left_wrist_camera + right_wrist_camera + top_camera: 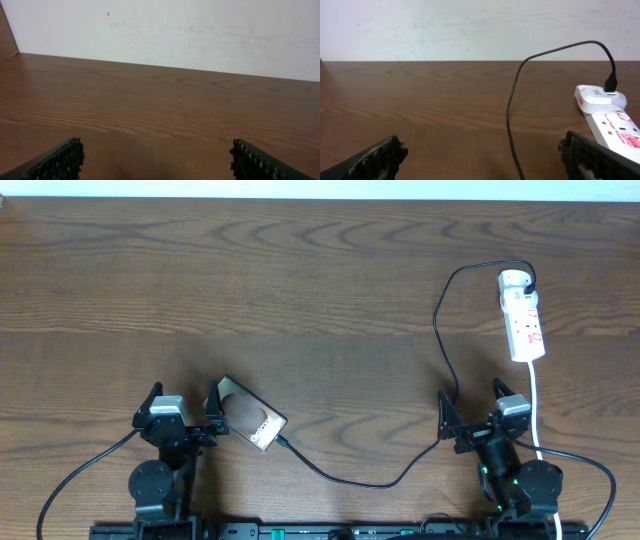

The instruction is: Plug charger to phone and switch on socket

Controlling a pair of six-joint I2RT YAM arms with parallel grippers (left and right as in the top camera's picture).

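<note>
Bench (320, 280): dark wood, takes up pretty much the whole overhead view, pale wall (200, 30) behind it.
Charger (440, 330): black cable loops from the white adapter (514, 281) on the socket, runs down under the right hand's left finger, then sweeps left to the phone's near end. Can't tell if the tip is fully seated.
Socket (523, 320): far right, ahead of the right hand and a bit to its right, apart from it. Switch position is too small to read.
Phone (250, 418): lies flat and angled, just beside the left hand's right finger, outside the gap.
Left hand (185, 392): fingers spread, nothing between them.
Right hand (470, 395): spread too, not pinching the cable.
</note>
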